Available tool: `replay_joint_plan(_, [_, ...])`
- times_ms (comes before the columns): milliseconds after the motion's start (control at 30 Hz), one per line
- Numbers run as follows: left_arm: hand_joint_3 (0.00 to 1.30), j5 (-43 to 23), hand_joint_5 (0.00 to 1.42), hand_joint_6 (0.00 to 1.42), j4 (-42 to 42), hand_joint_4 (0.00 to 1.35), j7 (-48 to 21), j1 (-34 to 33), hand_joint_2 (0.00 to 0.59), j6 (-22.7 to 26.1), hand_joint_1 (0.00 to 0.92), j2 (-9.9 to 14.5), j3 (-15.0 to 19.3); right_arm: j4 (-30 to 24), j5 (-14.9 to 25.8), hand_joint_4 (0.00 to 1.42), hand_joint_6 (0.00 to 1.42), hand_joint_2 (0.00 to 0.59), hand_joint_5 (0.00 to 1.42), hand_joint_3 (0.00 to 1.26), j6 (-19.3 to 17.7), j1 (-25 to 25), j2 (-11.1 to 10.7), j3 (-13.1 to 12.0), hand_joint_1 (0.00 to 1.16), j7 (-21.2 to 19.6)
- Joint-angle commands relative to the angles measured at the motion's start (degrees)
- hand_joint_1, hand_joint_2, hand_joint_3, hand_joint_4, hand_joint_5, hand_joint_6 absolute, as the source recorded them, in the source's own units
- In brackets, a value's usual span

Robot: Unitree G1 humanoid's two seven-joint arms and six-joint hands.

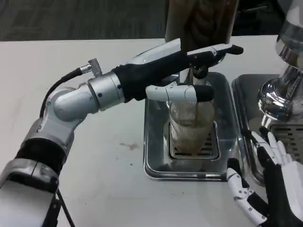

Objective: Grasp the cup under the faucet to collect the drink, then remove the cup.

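Cup (191, 124), centre frame, stands under faucet, left hand (189, 78) above it; keep it upright; right hand (265, 179) waits spread.

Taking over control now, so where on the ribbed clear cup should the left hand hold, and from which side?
Grip the cup around its upper ribbed wall, coming from its left side as the left hand does now. It stands upright on the drip tray grate, with the dispenser behind and a second tray to the right.

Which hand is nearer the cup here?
Left. The left hand is at the faucet above the cup on the drip tray; the right hand rests apart, off to the tray's right.
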Motion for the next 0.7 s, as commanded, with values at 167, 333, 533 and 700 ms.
replay_joint_plan(167, [0.09,2.2,0.03,0.0,2.1,0.0,-0.3,0.2,0.048,1.6,0.0,0.9,-1.6,6.2,10.7,0.05,0.07,0.312,0.04,0.12,-9.2,-1.5,-1.0,-3.2,0.53,-0.1])
replay_joint_plan(333, [0.09,2.2,0.02,0.0,2.6,0.0,0.0,0.1,0.047,1.7,0.0,1.0,-1.6,9.8,16.0,0.06,0.09,0.256,0.05,0.04,-12.8,-3.0,-1.5,-4.0,0.59,1.7])
replay_joint_plan(533, [0.09,2.4,0.02,0.0,2.9,0.0,0.6,-0.1,0.047,1.8,0.0,1.1,-1.7,13.2,20.2,0.02,0.07,0.221,0.01,0.0,-14.7,-4.9,-1.9,-4.5,0.63,4.4])
replay_joint_plan(700, [0.1,2.5,0.03,0.0,2.9,0.0,0.8,0.0,0.047,1.7,0.0,1.6,-1.6,15.9,22.3,0.0,0.01,0.209,0.0,0.0,-14.7,-7.6,-2.2,-4.5,0.66,7.0])
